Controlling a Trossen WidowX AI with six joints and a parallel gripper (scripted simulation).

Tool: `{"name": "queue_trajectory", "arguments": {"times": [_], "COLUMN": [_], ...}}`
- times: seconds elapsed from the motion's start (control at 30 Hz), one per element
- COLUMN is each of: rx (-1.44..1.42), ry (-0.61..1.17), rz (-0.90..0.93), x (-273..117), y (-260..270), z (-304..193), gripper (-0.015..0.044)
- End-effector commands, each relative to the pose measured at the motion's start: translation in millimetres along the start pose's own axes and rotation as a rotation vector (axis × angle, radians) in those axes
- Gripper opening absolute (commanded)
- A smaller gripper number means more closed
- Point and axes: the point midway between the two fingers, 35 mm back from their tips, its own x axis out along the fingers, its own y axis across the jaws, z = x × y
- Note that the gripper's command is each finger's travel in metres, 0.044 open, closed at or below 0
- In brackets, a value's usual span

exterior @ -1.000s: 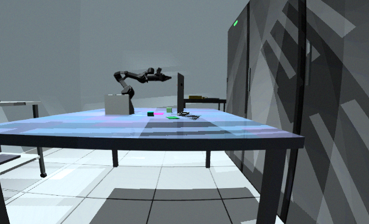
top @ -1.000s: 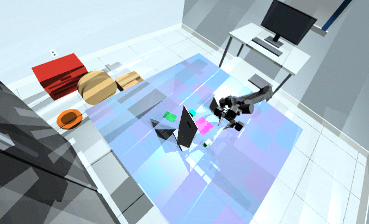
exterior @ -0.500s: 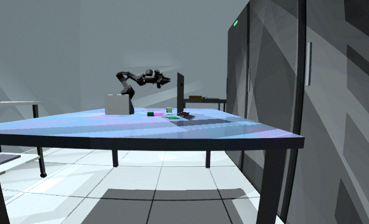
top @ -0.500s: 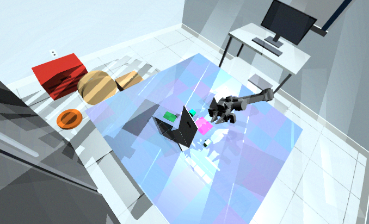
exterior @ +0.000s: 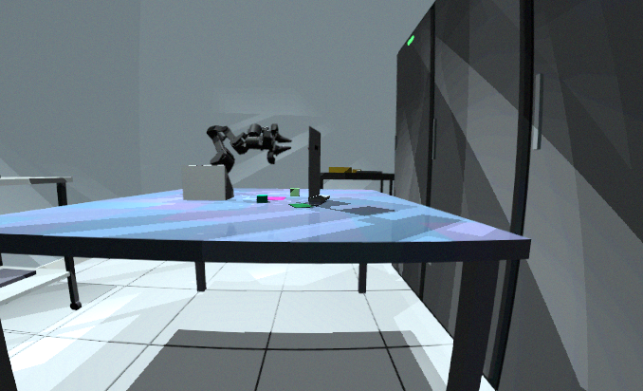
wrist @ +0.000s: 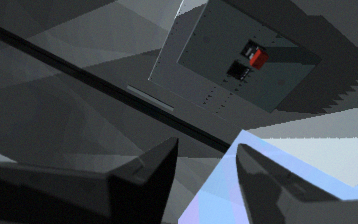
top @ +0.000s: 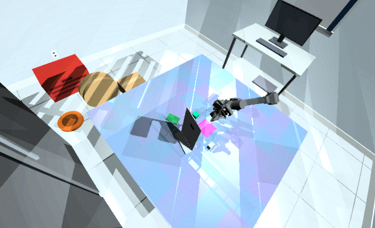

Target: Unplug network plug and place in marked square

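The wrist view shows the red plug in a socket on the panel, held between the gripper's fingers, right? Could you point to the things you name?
Not held: the wrist view shows the gripper's fingers apart, with the red plug [wrist: 258,59] beyond them, in a socket on the panel [wrist: 290,82].
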Motion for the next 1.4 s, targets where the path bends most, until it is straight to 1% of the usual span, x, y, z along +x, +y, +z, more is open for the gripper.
{"name": "queue_trajectory", "arguments": {"times": [0.0,0.27,0.5,1.37], "rx": [0.136,0.403,0.409,0.425], "ry": [-0.004,-0.02,-0.02,-0.028], "rz": [-0.015,-0.029,-0.028,0.019], "x": [-7,-21,-20,25], "y": [-12,-31,-31,-34], "z": [5,13,14,26], "gripper": [0.0156,0.0156,0.0156,0.0156]}}
